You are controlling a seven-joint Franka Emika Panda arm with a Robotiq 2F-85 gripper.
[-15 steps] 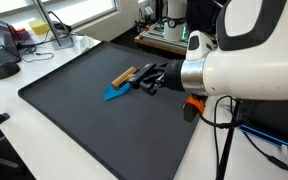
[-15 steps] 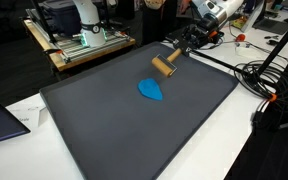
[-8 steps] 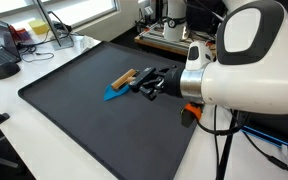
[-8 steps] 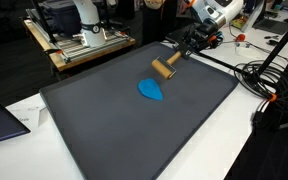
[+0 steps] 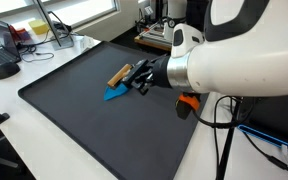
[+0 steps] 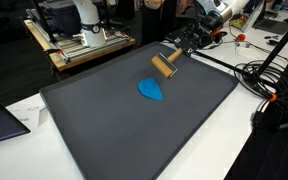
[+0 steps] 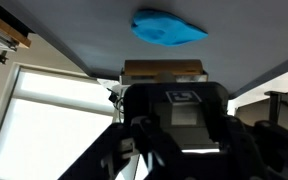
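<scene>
Dark mat [image 6: 104, 120] on the white desk [image 5: 39, 140].
- Left: blue teardrop piece [image 6: 152, 89], one. Lies flat on the mat, untouched, and shows in both exterior views and the wrist view.
- Just right of it: wooden roller [image 6: 165, 65], one. Tilted, with the jaws about half open on its far end. It looks lifted clear of the mat near the back edge, apart from the blue piece.
- Judged: pickup done, roller not set down anywhere.
- Right: one arm [image 5: 234, 60].
</scene>
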